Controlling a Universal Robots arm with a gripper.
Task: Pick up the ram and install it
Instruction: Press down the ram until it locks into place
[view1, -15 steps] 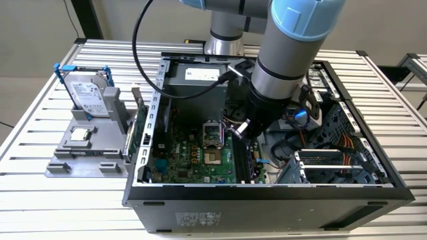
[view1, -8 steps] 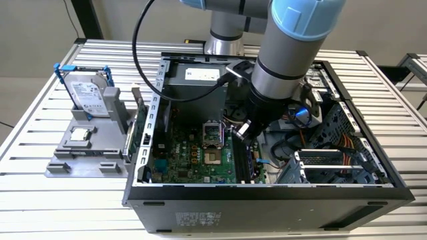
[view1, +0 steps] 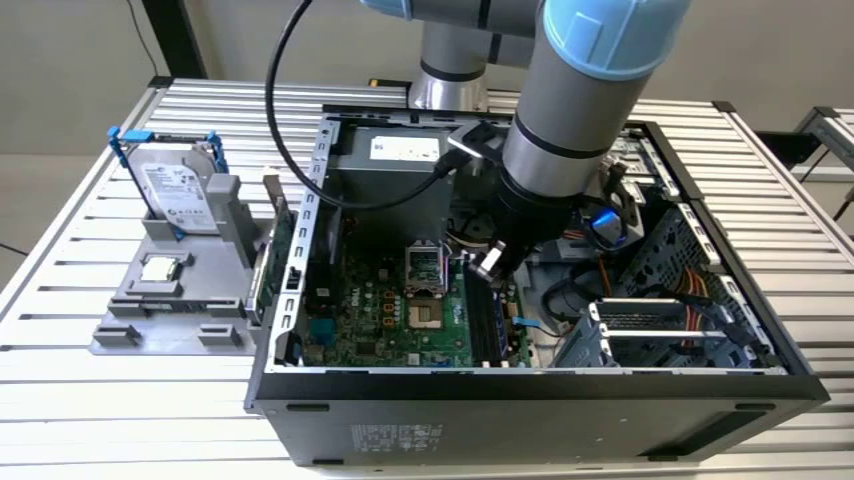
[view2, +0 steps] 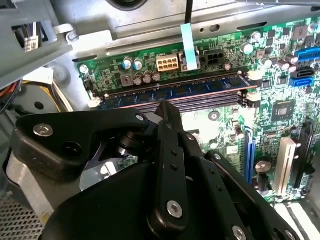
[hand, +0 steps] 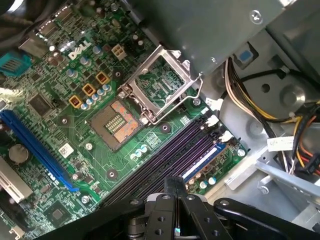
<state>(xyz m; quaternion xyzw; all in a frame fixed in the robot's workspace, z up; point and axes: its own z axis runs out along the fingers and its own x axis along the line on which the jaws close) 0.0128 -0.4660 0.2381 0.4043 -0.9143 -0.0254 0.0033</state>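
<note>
- So the whole setup sits on a ribbed aluminium slat table (view1: 80, 270) with a plain grey wall behind it.
- Far on the exterior view's left there's a grey plastic parts holder (view1: 167, 300). A silver hard drive in a blue frame (view1: 174, 190) stands upright in it, and a small square silver processor chip (view1: 160, 268) lies flat just in front of the drive.
- Next over is the open black desktop computer case (view1: 534, 400), lying on its side with the green motherboard (view1: 387, 310) facing up. The empty CPU socket with its metal latch frame flipped open (hand: 157, 82) is near the middle of the board.
- The big grey-and-light-blue robot arm (view1: 574, 110) reaches down into the case, just right of that socket in the exterior view.
- The black linkage gripper (view2: 167, 112) is down over the memory slots. Its fingers look pressed together with no gap, and I can't see anything pinched between them.
- The long thin dark-blue ram stick with black chips (view2: 175, 89) is already lying along the slot row right beyond the gripper tip in the second wrist view. Can't tell if it's fully clicked in.
- The other dark purple memory slots (hand: 170, 155) next to it look bare in the first wrist view.
- On the exterior view's right, a metal drive cage (view1: 667, 320) with orange and yellow cables.
</note>
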